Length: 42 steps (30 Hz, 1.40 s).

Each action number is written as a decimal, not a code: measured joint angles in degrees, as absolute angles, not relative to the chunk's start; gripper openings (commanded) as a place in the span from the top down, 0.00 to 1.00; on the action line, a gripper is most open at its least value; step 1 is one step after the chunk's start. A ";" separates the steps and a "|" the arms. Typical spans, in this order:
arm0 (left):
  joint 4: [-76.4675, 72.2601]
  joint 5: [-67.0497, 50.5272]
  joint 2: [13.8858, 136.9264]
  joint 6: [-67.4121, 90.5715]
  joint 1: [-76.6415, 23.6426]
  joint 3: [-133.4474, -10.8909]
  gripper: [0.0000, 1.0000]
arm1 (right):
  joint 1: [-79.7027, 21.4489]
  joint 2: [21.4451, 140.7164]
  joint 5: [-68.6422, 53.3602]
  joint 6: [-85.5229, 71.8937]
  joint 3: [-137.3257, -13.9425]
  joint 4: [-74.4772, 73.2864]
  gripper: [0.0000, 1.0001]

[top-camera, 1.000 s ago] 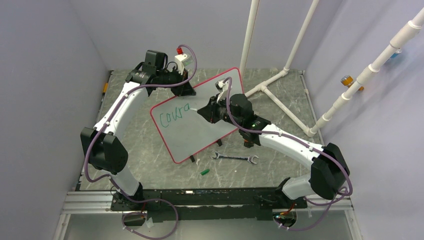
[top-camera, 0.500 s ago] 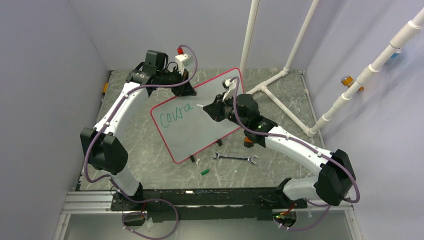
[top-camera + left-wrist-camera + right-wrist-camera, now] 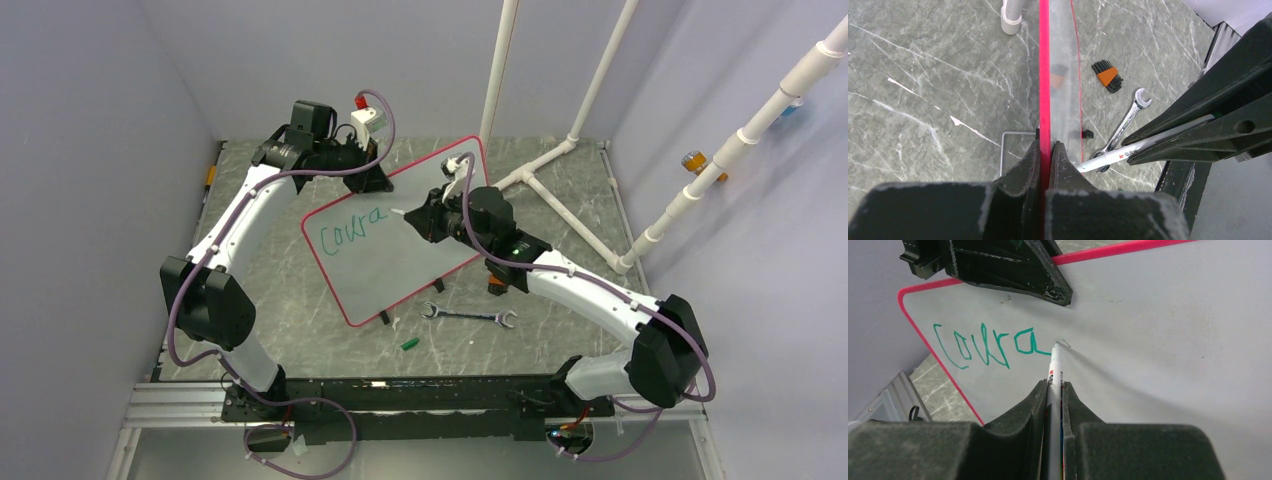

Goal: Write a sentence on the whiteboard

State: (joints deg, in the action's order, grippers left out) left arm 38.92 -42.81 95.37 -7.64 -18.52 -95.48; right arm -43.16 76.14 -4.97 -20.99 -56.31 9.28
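Note:
The whiteboard [image 3: 392, 268] stands tilted on the table, red-rimmed, with the sentence [image 3: 345, 229] reading "Coura" in green. My left gripper [image 3: 368, 176] is shut on the board's upper red rim [image 3: 1044, 75], its jaws pinching it [image 3: 1045, 146]. My right gripper [image 3: 421, 216] is shut on a white marker [image 3: 1054, 367], which sticks out between the fingers [image 3: 1053, 386]. The marker tip sits at the board's face just right of the last "a" of the lettering [image 3: 983, 346]. The left wrist view shows the marker [image 3: 1108, 157] in front of the board.
A wrench [image 3: 468, 317] lies in front of the board, with a green cap [image 3: 408, 343] nearer the arms. An orange and black hex key set [image 3: 497, 287] sits to the right. White pipes [image 3: 548, 165] run at the back right. A wire stand [image 3: 1007, 150] props the board.
The right gripper slid the marker to the right, off the finished "a", then held nearly still. The left gripper and board have not moved.

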 measured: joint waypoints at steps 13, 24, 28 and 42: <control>38.81 -42.68 95.31 -7.66 -18.52 -95.35 1.00 | -41.69 76.86 -5.23 -21.06 -57.28 10.57 1.00; 38.81 -42.54 95.29 -7.68 -18.46 -95.35 1.00 | -41.23 77.69 -6.76 -21.21 -58.13 10.76 1.00; 38.81 -42.54 95.29 -7.68 -18.46 -95.31 1.00 | -41.23 78.39 -7.92 -21.21 -59.31 10.85 1.00; 38.79 -42.46 95.29 -7.73 -18.46 -95.31 1.00 | -41.23 79.13 -9.63 -22.33 -59.11 12.53 1.00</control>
